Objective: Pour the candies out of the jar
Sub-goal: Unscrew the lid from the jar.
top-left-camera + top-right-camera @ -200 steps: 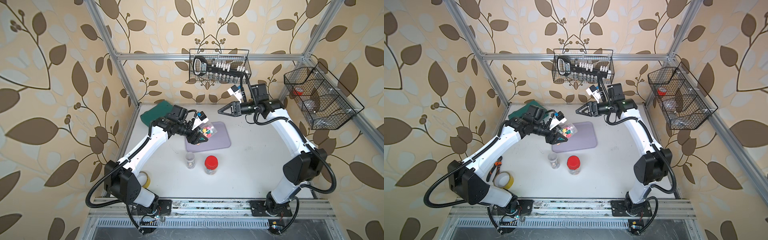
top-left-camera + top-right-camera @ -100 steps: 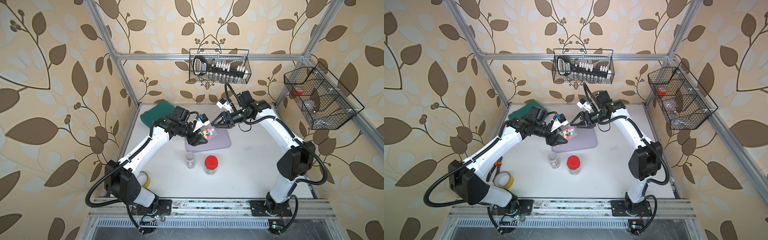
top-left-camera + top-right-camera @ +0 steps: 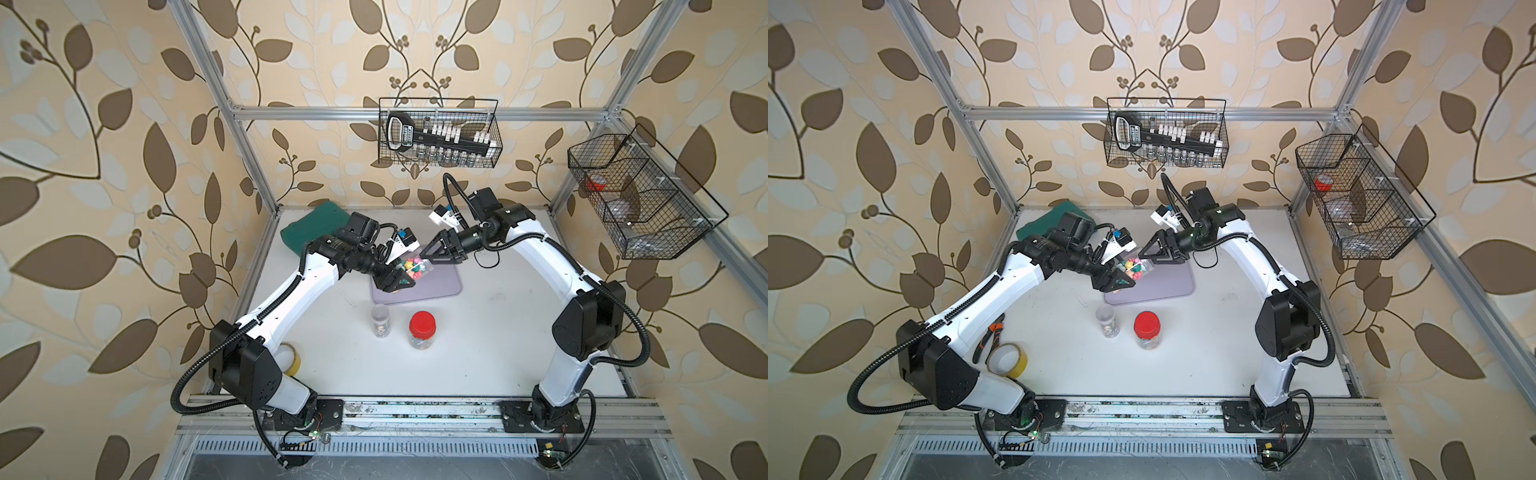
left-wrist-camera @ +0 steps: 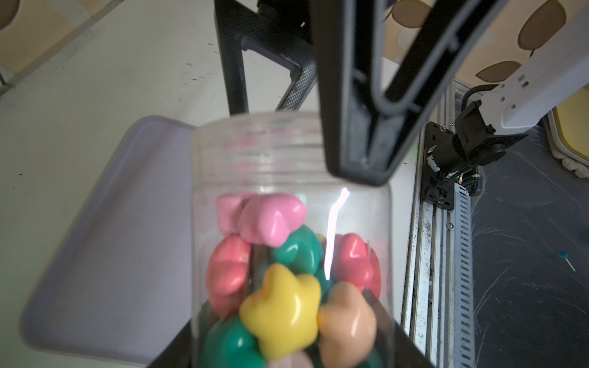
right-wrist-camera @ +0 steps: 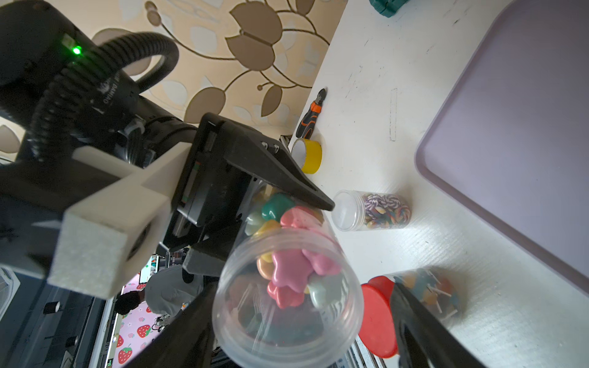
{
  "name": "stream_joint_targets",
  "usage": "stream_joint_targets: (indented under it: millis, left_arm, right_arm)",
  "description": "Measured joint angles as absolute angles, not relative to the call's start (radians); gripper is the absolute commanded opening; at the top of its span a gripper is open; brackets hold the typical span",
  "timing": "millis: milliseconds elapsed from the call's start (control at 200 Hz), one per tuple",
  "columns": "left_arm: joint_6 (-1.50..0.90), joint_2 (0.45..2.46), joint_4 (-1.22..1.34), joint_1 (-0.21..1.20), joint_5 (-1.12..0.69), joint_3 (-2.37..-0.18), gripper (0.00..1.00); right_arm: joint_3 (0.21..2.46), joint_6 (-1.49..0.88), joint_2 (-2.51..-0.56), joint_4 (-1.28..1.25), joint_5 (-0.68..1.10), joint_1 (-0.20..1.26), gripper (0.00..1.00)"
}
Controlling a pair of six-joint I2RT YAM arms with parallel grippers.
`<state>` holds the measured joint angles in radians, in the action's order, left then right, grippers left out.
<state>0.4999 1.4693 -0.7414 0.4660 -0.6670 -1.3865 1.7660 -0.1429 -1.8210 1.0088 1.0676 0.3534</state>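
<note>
Grasping the jar point(image 4: 255, 153) of candies point(image 4: 277, 306): left hand point(image 3: 401, 277); right hand point(image 3: 427, 257) splayed, maybe touching it.

Both top views look down on the whole white table point(image 3: 498, 332); both wrist cameras closely share the clear plastic jar point(image 4: 255, 165).

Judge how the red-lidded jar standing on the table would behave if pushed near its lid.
The red-lidded jar stands upright, taller than wide, so a high push would probably tip it. Its round wall suggests it would then roll. Clear plastic holding small lollipops looks light, so it may slide easily.
</note>
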Motion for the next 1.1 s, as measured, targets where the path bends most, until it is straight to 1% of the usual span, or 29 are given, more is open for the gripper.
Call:
stream_joint_targets:
  millis: [110, 280, 450, 760, 1100]
  left_arm:
    - [0.5, 1.469, -0.744, 0.466, -0.659, -1.386, 0.61]
    - [0.5, 1.469, -0.746, 0.466, -0.65, -1.386, 0.61]
    - [0.5, 1.469, -0.747, 0.466, -0.65, -1.386, 0.61]
    - [0.494, 1.469, -0.737, 0.466, -0.662, -1.384, 0.61]
    - [0.455, 1.478, -0.719, 0.466, -0.746, -1.384, 0.61]
  right_arm:
    - [1.766, -0.142, -1.821, 1.009, 1.08, 0.353, 0.65]
    - [1.766, -0.137, -1.821, 1.01, 1.087, 0.355, 0.57]
    - [1.765, -0.136, -1.821, 1.01, 1.089, 0.354, 0.56]
    - [1.728, -0.117, -1.794, 0.975, 1.093, 0.353, 0.45]
    - [1.617, -0.054, -1.706, 0.85, 1.105, 0.345, 0.42]
